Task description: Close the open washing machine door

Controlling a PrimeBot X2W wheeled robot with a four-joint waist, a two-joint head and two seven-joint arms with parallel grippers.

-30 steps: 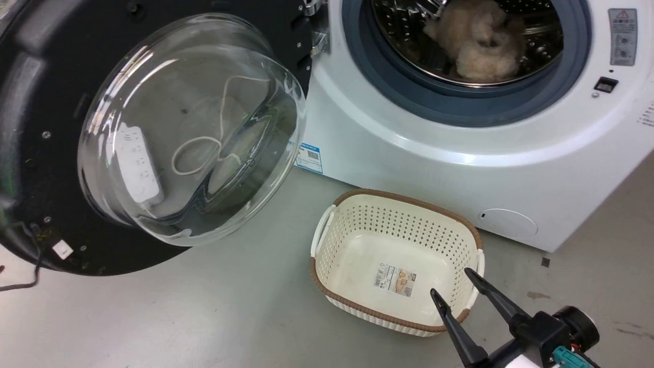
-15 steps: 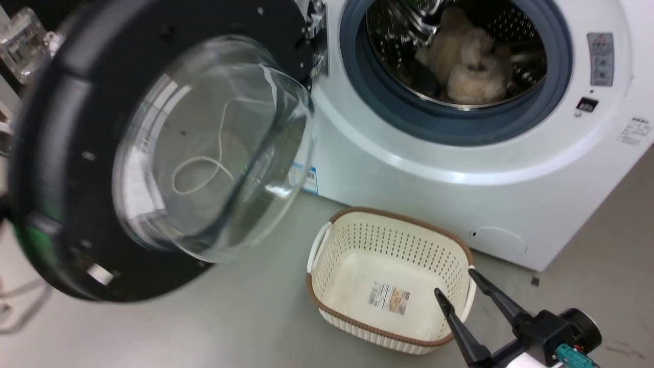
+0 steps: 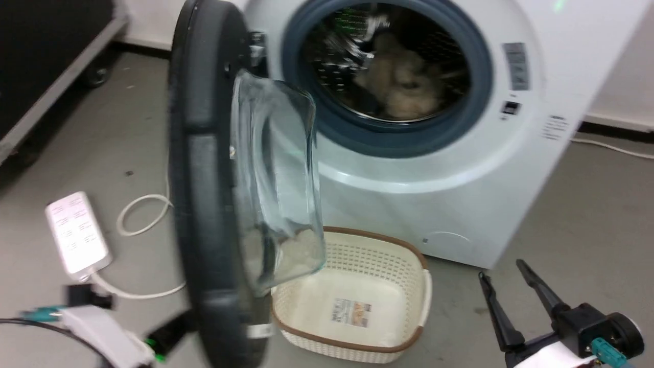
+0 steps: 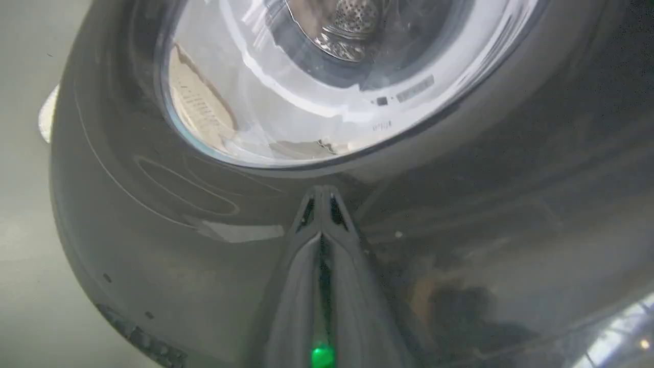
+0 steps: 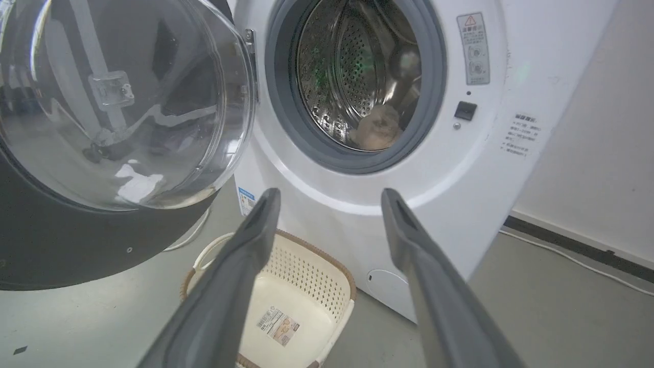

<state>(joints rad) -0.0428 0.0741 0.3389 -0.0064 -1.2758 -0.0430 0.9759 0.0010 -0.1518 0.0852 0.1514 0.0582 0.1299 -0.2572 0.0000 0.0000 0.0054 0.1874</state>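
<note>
The washing machine door [image 3: 204,179] stands about half open, edge-on in the head view, with its glass bowl [image 3: 278,174] bulging toward the white machine [image 3: 409,204]. In the left wrist view my left gripper [image 4: 321,190] is shut, its tips touching the door's dark outer face [image 4: 460,214] just below the window. My left forearm [image 3: 97,332] reaches in behind the door. My right gripper [image 3: 501,271] hangs open and holds nothing, at the lower right and apart from the door. The right wrist view shows the door [image 5: 76,240], the bowl [image 5: 122,102] and the open right gripper [image 5: 329,197].
A cream basket [image 3: 409,327] with a brown rim sits on the floor before the machine, partly under the door. A beige fluffy item [image 3: 398,82] lies in the drum. A white power strip [image 3: 76,232] and its cable [image 3: 138,214] lie at the left. A black case [image 3: 41,61] stands far left.
The door has swung from wide open toward the machine and now stands edge-on. The head camera has turned right and drawn back. My left forearm has come into view behind the door.
</note>
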